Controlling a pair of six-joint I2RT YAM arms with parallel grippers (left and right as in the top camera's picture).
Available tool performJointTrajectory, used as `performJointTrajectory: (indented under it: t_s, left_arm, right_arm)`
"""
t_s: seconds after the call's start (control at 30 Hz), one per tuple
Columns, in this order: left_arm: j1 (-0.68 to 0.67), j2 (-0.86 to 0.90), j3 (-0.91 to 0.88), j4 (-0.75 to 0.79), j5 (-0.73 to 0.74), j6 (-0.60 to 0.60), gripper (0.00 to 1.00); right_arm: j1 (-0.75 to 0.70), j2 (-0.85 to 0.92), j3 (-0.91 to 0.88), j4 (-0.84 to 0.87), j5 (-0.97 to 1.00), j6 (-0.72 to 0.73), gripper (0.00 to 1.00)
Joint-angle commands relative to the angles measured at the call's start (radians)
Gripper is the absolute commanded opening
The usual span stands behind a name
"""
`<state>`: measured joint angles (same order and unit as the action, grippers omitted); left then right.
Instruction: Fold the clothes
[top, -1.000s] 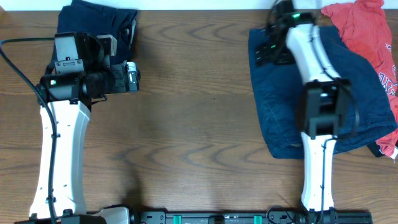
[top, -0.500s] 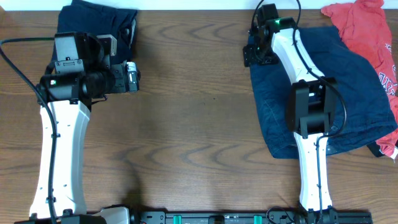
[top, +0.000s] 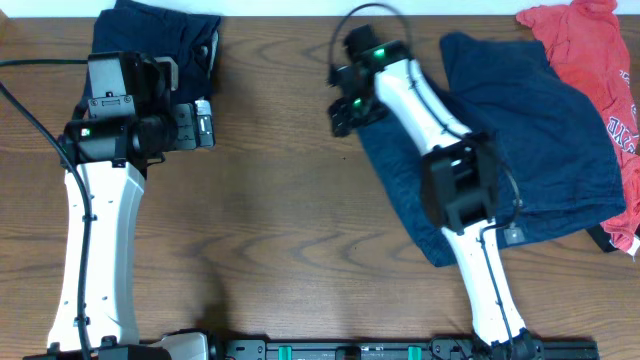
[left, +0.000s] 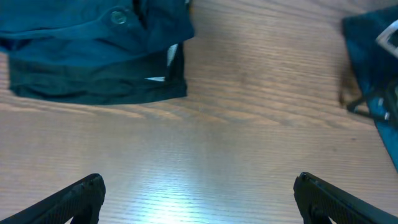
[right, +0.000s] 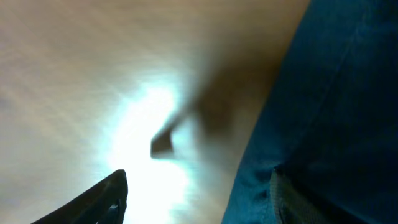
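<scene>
Navy denim-like shorts (top: 530, 140) lie spread at the right of the table, their left edge pulled out toward the middle. My right gripper (top: 345, 105) is at that left edge. In the right wrist view its fingers (right: 199, 199) are apart: the left finger is over bare wood and the right finger is over the shorts. A folded navy garment (top: 150, 35) with a button lies at the back left, also in the left wrist view (left: 81, 56). My left gripper (top: 205, 125) is open and empty (left: 199, 199) over bare wood in front of it. A coral-red T-shirt (top: 590, 50) lies at the back right.
A small black piece (top: 600, 238) shows under the shorts' right lower corner by the red fabric. The brown wooden table (top: 290, 220) runs between the two arms. The far table edge runs along the top of the overhead view.
My right gripper has swung from the back of the shorts leftward and toward the front. The shorts' left edge has been dragged left with it. The left arm has barely moved.
</scene>
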<state>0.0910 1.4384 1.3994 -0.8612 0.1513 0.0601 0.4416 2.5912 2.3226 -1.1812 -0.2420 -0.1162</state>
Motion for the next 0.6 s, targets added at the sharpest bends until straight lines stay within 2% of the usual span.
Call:
performJointTrajectory:
  t_s: [0.0, 0.2, 0.3, 0.57]
  left_arm:
    - [0.016, -0.001, 0.010, -0.010, -0.061, 0.013, 0.98]
    - [0.093, -0.002, 0.010, -0.020, -0.077, -0.014, 0.98]
    - [0.132, -0.002, 0.010, -0.024, -0.077, -0.017, 0.98]
    - [0.163, -0.002, 0.010, -0.024, -0.077, -0.017, 0.98]
  right_arm:
    - [0.079, 0.085, -0.030, -0.039, -0.097, -0.079, 0.72]
    - [0.177, 0.085, 0.014, -0.201, -0.056, -0.221, 0.76]
    - [0.219, 0.085, 0.059, -0.259, -0.053, -0.245, 0.78]
    - [0.278, 0.081, 0.341, -0.433, -0.096, -0.256, 0.82]
